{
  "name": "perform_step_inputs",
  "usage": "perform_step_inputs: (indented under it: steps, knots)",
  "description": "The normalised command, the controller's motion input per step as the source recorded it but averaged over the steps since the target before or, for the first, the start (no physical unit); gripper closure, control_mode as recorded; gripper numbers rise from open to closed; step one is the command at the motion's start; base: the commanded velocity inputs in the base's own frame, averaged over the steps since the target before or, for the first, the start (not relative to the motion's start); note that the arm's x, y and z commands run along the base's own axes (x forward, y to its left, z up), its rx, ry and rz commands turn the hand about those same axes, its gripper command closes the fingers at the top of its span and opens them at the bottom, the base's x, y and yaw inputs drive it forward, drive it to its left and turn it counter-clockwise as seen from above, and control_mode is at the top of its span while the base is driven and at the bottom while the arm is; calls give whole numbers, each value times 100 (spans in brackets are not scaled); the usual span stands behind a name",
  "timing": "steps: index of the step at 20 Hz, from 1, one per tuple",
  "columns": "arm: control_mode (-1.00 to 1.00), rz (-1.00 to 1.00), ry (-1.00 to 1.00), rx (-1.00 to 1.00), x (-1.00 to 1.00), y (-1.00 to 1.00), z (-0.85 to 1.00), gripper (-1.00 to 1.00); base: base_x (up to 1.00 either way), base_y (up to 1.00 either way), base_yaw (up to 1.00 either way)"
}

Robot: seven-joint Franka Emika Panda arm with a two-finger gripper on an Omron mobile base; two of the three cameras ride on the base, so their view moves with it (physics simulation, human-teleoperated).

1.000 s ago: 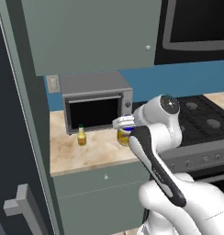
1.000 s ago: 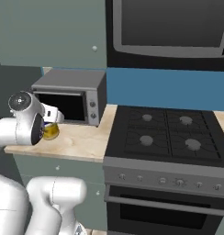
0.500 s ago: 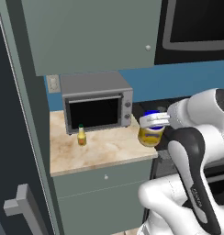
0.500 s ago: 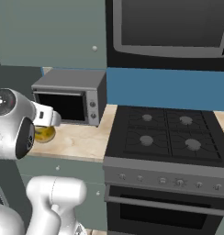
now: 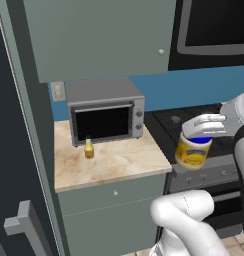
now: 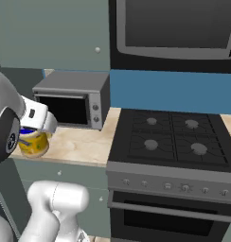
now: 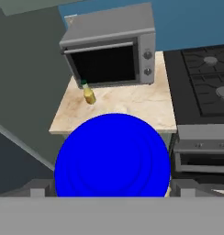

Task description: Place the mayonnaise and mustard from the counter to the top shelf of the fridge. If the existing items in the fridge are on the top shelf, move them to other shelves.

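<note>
The mayonnaise (image 5: 193,152) hangs in the claw (image 5: 204,126), clear of the counter (image 5: 109,160) and out past its front right corner, in front of the stove (image 5: 194,120). The claw grips it from above at the blue lid, so the yellow jar body with its label hangs below the fingers. In the hand view the lid (image 7: 113,156) is a big blue disc between the two finger tips (image 7: 38,187), one on each side of it. In the right base view the jar (image 6: 34,142) shows just under the white hand, in front of the counter's front edge. The mustard (image 5: 88,147) stands upright on the counter, near its left edge, just in front of the oven's (image 5: 105,111) lower left corner and apart from the jar. The oven sits at the back of the counter, door shut. Grey-green cabinets (image 5: 99,35) hang above it. The fridge's (image 5: 14,150) dark side with its grey handle (image 5: 24,220) rises at the left of the counter. The claw stands wide, jaws closed on the wide lid and holding the jar in the air.
</note>
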Motion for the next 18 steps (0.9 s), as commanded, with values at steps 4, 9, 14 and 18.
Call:
perform_step_inputs:
  steps: [4,9,14,18]
  knots:
    - [-100,0,16,0,-61,-15,19,100,0,0,0]
    - [-100,0,0,0,-12,0,1,100,0,0,0]
    - [100,1,-1,0,-21,0,0,100,-60,-12,4]
    - [100,0,0,0,0,0,0,100,-100,-33,10]
